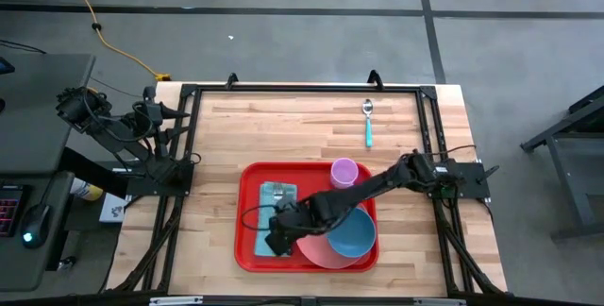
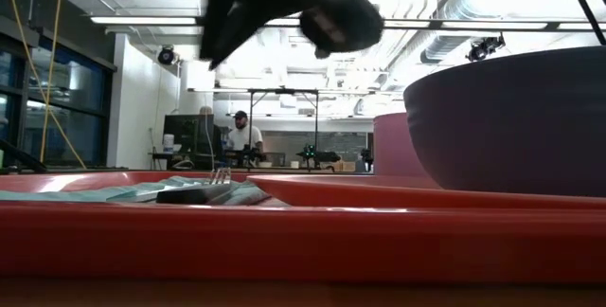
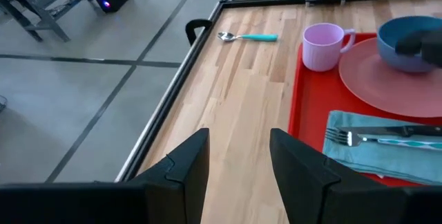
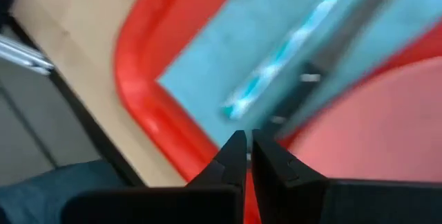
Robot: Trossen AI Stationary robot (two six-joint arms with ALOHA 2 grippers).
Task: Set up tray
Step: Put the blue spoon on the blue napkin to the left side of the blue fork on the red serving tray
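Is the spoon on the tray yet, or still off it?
Off. The spoon lies on the bare table near its far edge, apart from the tray.

Red tray (image 1: 247,249) w/ plate, bowl, cup; right claw (image 1: 274,243) over napkin; spoon (image 1: 368,122) on table

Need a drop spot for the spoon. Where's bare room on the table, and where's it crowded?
Free: bare wood left of the tray, toward the parked left gripper; also the back strip beside the spoon. Crowded: the tray itself, with napkin, cup, plate, bowl, and the shut right gripper over it.
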